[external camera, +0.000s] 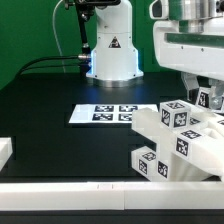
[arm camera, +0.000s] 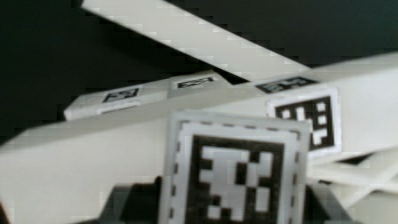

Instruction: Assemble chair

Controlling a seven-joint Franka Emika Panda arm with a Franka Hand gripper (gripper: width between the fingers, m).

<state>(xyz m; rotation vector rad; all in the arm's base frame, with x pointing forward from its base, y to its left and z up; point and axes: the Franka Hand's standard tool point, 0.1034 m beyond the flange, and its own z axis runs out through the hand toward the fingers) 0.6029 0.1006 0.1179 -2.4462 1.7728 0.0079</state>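
Black tabletop [external camera: 45, 110] lay open across the exterior view's left and centre, bounded along the near side by a long white edge rail [external camera: 70, 196], with a short plain white block [external camera: 5, 152] just at the left border. Free room was widest there; the exterior view's right was crowded.

On that right side sat the chair [external camera: 178, 140] — a cluster of white tagged parts, chunky blocks stacked and leaning together, reaching down to the near rail. Flat on the table just beside it, toward the exterior view's left, lay the marker board [external camera: 105, 114], apart from the robot base [external camera: 110, 50] standing at the far side with cables trailing off to the left.

White arm housing came down from the upper right corner, the gripper [external camera: 203, 92] lowered directly over the top of the chair cluster. Its fingers were largely hidden against the white parts (I could not tell whether they were apart or closed on anything).

From the wrist view, a tagged upright piece [arm camera: 235, 168] filled the foreground, with further tagged blocks and a long plain white bar [arm camera: 196, 45] slanting behind — the chair pressed close to the camera.
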